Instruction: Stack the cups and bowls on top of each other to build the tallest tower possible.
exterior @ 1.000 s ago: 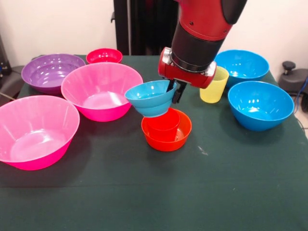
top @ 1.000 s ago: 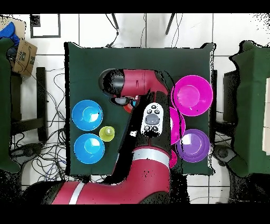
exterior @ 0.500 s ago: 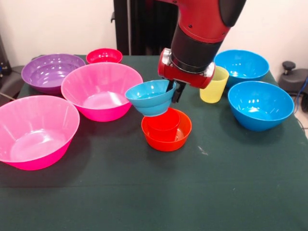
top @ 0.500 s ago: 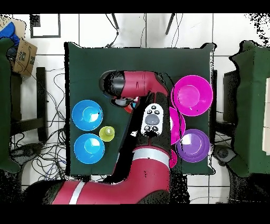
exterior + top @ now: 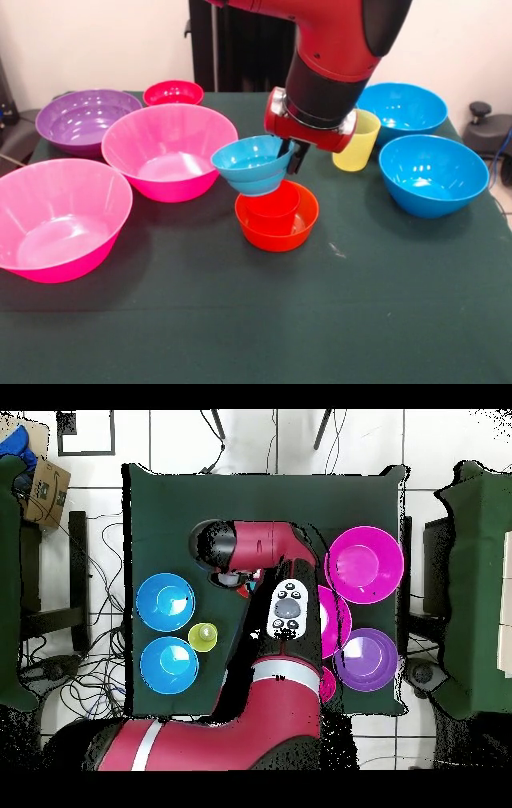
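Observation:
My gripper [image 5: 290, 157] is shut on the right rim of the small light-blue bowl [image 5: 250, 164]. It holds the bowl tilted, just above the red cup [image 5: 272, 207]. The red cup stands inside the small orange bowl [image 5: 278, 230] at the table's middle; these two form the tower. The yellow cup [image 5: 358, 141] stands to the right behind the arm. In the overhead view the arm [image 5: 262, 549] hides the gripper and the held bowl, and only a sliver of the orange bowl [image 5: 243, 583] shows.
Two large blue bowls [image 5: 433, 175] [image 5: 402, 107] sit at the right. Two pink bowls [image 5: 168, 149] [image 5: 60, 217], a purple bowl [image 5: 84, 119] and a small red bowl [image 5: 173, 92] are at the left. Bare green table [image 5: 240, 320] lies in front.
The light-blue bowl has shifted slightly to the right with the gripper and sits a little more level over the red cup. Nothing else has moved.

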Controlling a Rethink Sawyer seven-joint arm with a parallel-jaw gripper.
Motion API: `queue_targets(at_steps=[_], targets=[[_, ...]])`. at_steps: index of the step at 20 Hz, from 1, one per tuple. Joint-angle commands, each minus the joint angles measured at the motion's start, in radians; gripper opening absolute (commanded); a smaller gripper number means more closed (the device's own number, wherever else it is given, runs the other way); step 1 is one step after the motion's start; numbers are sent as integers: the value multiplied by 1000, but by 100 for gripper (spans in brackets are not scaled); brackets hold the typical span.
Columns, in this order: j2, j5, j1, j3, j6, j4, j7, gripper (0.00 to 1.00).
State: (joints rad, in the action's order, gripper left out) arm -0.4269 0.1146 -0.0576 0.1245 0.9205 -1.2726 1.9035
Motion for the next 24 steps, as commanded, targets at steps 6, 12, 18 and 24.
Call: queue_targets(at_steps=[6, 12, 18, 24], targets=[[20, 68, -7, -106, -44, -64, -83, 0], [30, 68, -3, -108, -54, -58, -76, 0], [24, 63, -7, -118, -74, -67, -80, 0], [9, 55, -8, -130, -110, -103, -74, 0]])
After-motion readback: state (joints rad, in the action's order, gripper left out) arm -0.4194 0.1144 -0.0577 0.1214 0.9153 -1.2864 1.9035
